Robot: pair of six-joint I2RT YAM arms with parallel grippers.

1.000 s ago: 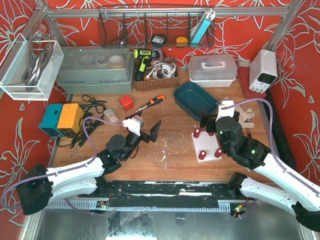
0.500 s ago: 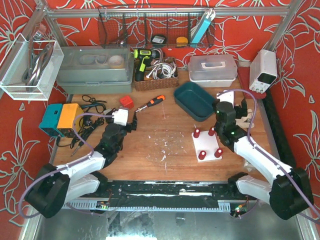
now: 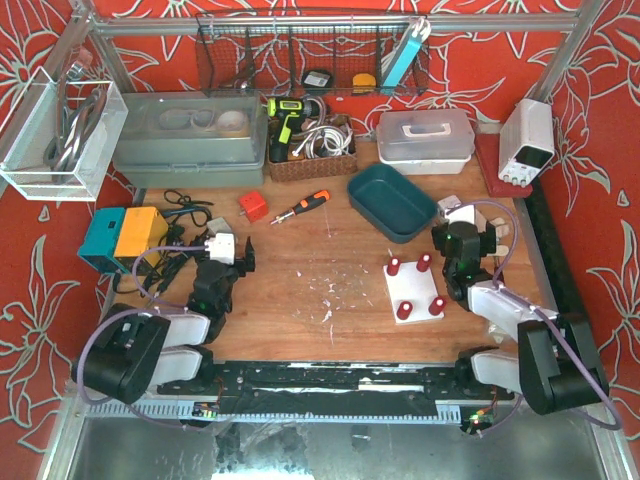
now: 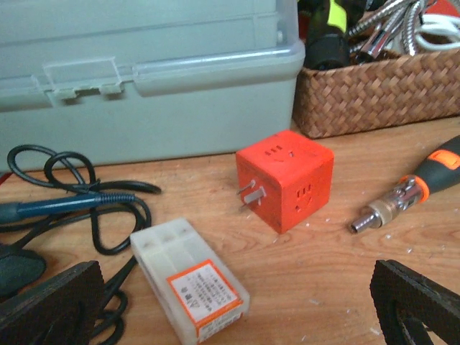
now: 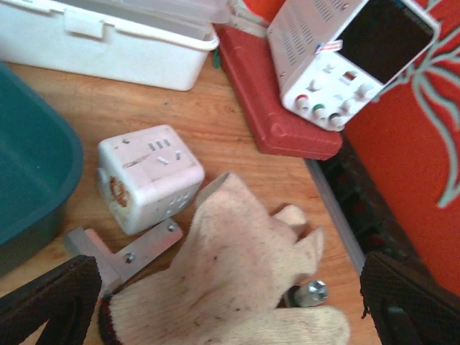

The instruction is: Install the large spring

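Both sets of jaws stand wide apart, empty: left gripper, lower left, faces an orange plug cube; right gripper, right, hangs above a cloth glove. The red-posted white plate lies centre-right; the large spring is not discernible.

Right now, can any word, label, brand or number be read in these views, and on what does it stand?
No text can be read.
Orange-edged label on the clear plastic case: printed lines, too blurred.
Small sticker on the white power supply: too small.
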